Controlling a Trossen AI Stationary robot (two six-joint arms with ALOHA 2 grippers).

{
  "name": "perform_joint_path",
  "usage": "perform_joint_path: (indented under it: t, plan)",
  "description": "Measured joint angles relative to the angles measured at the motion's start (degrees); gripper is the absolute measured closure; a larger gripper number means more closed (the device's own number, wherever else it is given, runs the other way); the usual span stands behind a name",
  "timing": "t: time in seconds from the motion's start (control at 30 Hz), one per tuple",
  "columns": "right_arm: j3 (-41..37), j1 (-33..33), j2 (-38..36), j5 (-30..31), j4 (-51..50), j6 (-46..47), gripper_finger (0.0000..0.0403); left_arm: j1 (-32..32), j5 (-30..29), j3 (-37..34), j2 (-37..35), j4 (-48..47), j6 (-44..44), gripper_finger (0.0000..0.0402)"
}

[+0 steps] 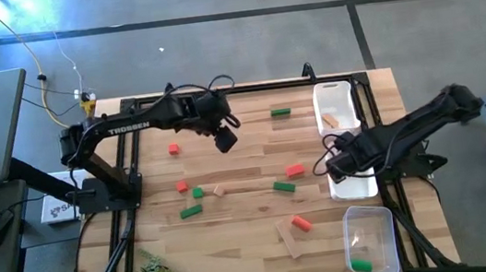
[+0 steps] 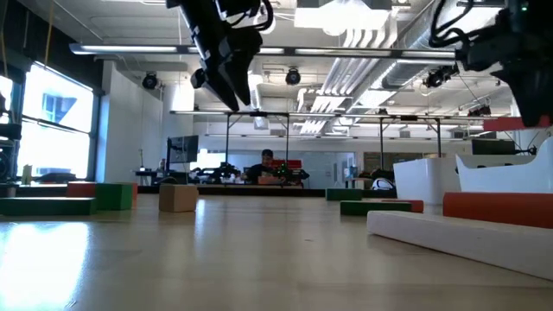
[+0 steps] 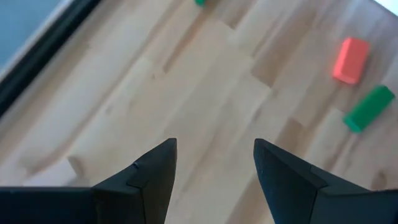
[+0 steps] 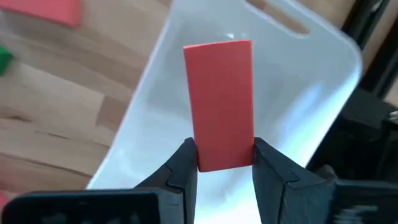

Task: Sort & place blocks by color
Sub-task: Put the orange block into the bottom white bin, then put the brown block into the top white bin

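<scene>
Red block (image 4: 219, 102) between right jaws

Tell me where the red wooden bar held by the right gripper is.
The red wooden bar is clamped in the right gripper, held over the white plastic tray at the table's right side.

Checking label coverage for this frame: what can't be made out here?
- White tray: floor near the right gripper is hidden by the arm in the high view and by the red block in the right wrist view.
- Clear tray: the green block inside is too small to judge its shape.
- Left gripper: open, fingertips cut off by the picture's edge.
</scene>
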Motion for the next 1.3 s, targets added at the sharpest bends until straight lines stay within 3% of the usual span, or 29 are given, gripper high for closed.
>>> perform_joint_path:
  t: [0.17,0.3,0.73,1.03,1.3]
  plan:
    - [-6.6,0.8,-3.1,-3.2,4.7,0.3,0.0305,-4.0,-0.1,-0.8,0.0,-3.2,-4.9,0.0202]
    - [-9.8,0.9,-3.8,-4.8,8.2,-0.9,0.0299,-7.2,-0.1,-3.3,0.0,-3.2,-13.7,0.0202]
    - [-9.9,0.9,-3.7,-4.8,9.8,-6.2,0.0246,-17.3,-2.1,-9.4,0.0,-3.2,-34.3,0.0202]
    - [-9.9,0.9,-3.7,-4.8,10.4,-6.2,0.0225,-21.4,-4.6,-9.4,0.0,-3.2,-39.7,0.0202]
    - [-9.8,0.9,-3.7,-4.8,11.5,-6.2,0.0224,-22.7,-4.6,-9.4,5.4,-3.0,-40.6,0.0202]
